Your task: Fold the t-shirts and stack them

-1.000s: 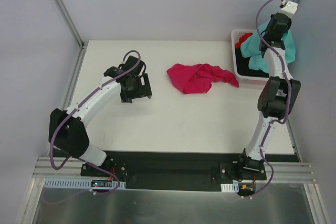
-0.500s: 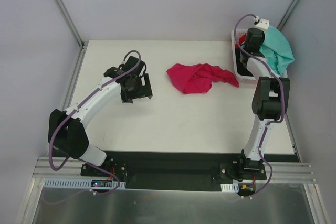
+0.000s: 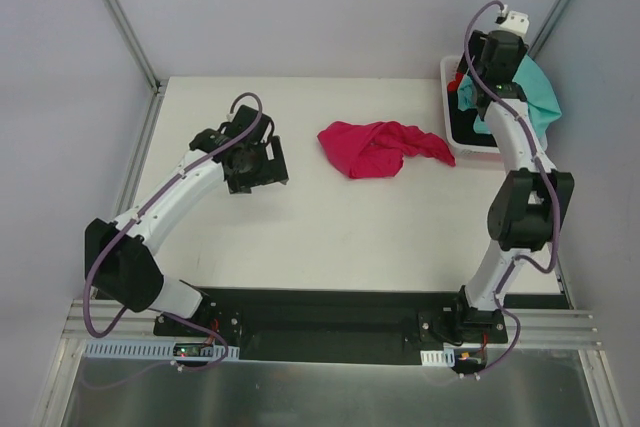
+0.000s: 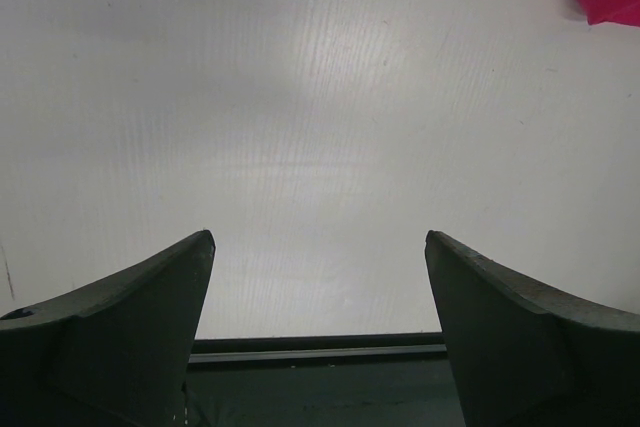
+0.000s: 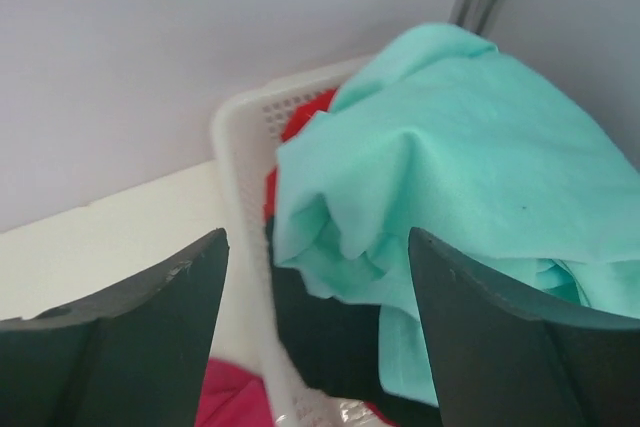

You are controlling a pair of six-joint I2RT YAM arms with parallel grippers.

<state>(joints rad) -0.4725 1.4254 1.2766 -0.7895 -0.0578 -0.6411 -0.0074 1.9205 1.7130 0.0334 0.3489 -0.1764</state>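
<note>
While the right gripper (image 5: 315, 237) hangs above the white basket (image 5: 232, 132) with jaws apart and empty, the teal t-shirt (image 5: 450, 147) lies heaped in that basket, over a red t-shirt (image 5: 305, 115) and a black t-shirt (image 5: 312, 337). The magenta t-shirt (image 3: 375, 147) lies crumpled just left of the basket, and the left gripper (image 4: 320, 237) is further left, spread wide with nothing in it

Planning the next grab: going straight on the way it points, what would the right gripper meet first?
Probably the teal shirt heaped in the basket; it lies ahead between the fingers of the open right gripper, though depth is unclear.
</note>
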